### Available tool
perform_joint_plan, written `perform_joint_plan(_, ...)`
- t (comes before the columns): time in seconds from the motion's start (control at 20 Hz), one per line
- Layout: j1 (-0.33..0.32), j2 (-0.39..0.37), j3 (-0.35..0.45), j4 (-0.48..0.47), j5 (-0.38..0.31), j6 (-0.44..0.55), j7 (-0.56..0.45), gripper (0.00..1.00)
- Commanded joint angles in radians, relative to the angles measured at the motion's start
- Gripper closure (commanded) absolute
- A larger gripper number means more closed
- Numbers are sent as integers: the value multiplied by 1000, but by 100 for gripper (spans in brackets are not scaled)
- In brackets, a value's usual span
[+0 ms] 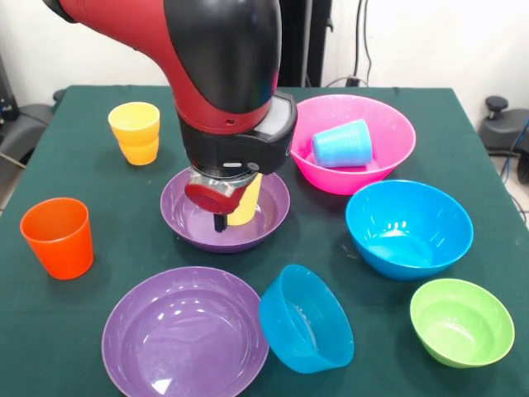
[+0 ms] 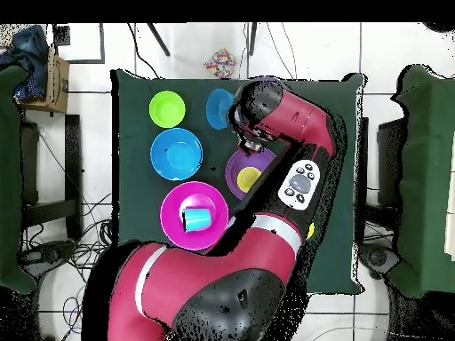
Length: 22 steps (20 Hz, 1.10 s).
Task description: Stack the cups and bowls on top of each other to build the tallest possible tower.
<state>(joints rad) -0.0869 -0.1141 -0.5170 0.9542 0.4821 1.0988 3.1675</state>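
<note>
My gripper (image 1: 221, 217) hangs above the front edge of the middle purple bowl (image 1: 178, 220), in front of a pale yellow cup (image 1: 247, 203) that stands in that bowl; the arm's wrist hides part of the cup. In the overhead view the same yellow cup (image 2: 250, 180) shows in the purple bowl (image 2: 267, 165) under the arm. A light blue cup (image 1: 340, 145) lies on its side in the pink bowl (image 1: 395, 149). Two amber-yellow cups (image 1: 135, 132) are nested at the far left. An orange cup (image 1: 58, 237) stands alone on the left.
A second purple bowl (image 1: 186, 335) sits at the front with a small blue bowl (image 1: 306, 318) tilted against its right side. A big blue bowl (image 1: 408, 228) and a small green bowl (image 1: 461, 321) stand on the right. The green cloth ends near the front bowls.
</note>
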Motion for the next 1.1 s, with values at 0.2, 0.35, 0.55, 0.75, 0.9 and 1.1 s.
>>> perform_joint_plan(0.2, -21, -43, 110, 8, -114, -2, -195, 0)
perform_joint_plan(0.35, -22, -47, 115, 8, -109, 4, -163, 0)
perform_joint_plan(0.55, -28, -43, 116, -7, -113, 4, -151, 0)
perform_joint_plan(0.75, -32, -39, 117, -30, -115, 21, -137, 0)
perform_joint_plan(0.9, -35, -32, 115, -62, -124, 52, -138, 0)
perform_joint_plan(1.1, -45, -20, 128, -95, -157, 34, -213, 0)
